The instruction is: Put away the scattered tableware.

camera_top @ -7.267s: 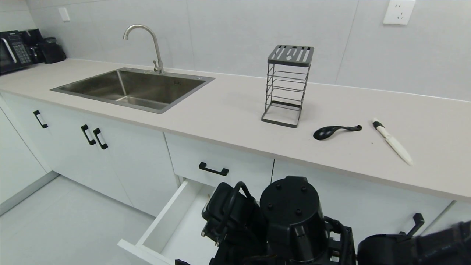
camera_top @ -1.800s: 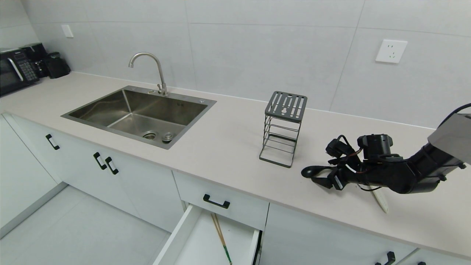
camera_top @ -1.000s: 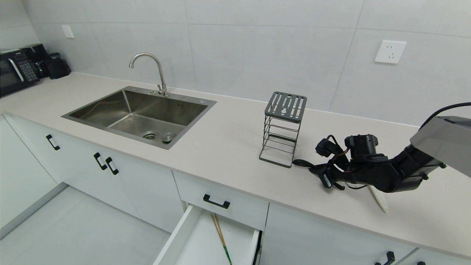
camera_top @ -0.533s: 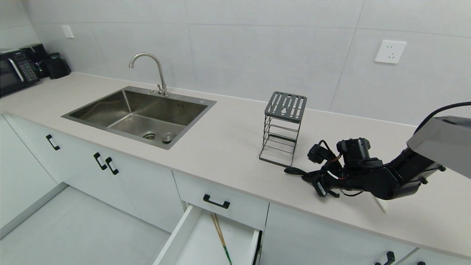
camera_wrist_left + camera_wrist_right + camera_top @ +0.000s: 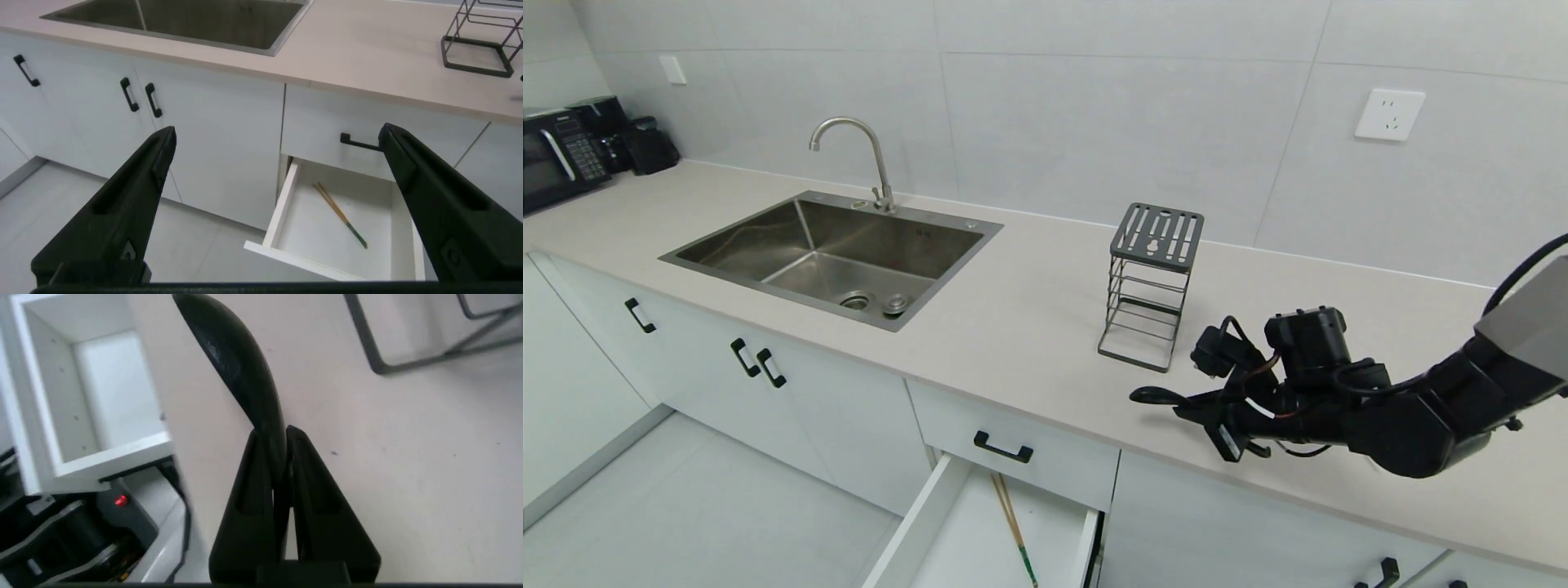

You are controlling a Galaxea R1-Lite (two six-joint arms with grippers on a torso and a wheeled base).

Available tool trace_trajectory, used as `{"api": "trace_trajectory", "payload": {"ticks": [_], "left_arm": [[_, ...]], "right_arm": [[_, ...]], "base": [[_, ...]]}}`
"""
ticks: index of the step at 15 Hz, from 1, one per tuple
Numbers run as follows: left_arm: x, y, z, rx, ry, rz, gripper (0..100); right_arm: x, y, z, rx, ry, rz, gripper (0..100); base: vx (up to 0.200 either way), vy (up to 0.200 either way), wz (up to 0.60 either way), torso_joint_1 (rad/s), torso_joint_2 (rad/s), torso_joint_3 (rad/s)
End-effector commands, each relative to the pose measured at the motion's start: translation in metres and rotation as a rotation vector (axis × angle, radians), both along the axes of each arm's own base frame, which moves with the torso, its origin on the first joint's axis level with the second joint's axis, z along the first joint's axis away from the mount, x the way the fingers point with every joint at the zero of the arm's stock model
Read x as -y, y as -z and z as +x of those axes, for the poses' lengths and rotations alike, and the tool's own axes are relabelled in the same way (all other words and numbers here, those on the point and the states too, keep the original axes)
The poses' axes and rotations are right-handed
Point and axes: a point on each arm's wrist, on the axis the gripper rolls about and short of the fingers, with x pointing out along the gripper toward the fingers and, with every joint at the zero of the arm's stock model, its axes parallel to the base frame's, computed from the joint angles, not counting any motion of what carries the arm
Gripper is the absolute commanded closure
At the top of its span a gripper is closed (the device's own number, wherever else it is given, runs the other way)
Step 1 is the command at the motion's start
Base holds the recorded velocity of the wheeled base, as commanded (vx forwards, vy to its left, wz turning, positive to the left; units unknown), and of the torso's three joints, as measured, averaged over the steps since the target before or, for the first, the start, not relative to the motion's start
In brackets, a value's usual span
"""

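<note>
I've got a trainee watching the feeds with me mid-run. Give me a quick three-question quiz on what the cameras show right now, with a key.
1. True or false: the right gripper is shut on the handle of the black spoon.
2. Multiple choice: what lies inside the open drawer?
A. chopsticks
B. a white knife
C. nothing at all
3. Fill the gap: the left gripper, looking down toward the drawer, has its jaws ____.

Key: 1 true; 2 A; 3 open.
</note>
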Motion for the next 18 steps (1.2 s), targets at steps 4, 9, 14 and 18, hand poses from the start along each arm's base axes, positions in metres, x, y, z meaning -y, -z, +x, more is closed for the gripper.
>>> {"api": "trace_trajectory", "payload": {"ticks": [4,9,14,18], "left_arm": [[0.000,0.000,0.000,-0.001,-0.002,0.000,0],[0.000,0.000,0.000,-0.001,0.000,0.000,0],[0.000,0.000,0.000,-0.001,-0.002,0.000,0],[0.000,0.000,0.000,-0.001,0.000,0.000,0]], "right_arm": [[-0.039,-0.038,-0.052,0.010,-0.037,0.106,100],[-0.061,-0.046,-0.090,-0.049,-0.056,0.204,100],[-0.095,-0.058,-0.115,-0.053,-0.112,0.275,100],[-0.122,-0.070,-0.131,-0.036,-0.149,0.318,100]], "base": [[0.000,0.000,0.00,0.000,0.00,0.000],[0.000,0.000,0.00,0.000,0.00,0.000],[0.000,0.000,0.00,0.000,0.00,0.000],[0.000,0.000,0.00,0.000,0.00,0.000]]}}
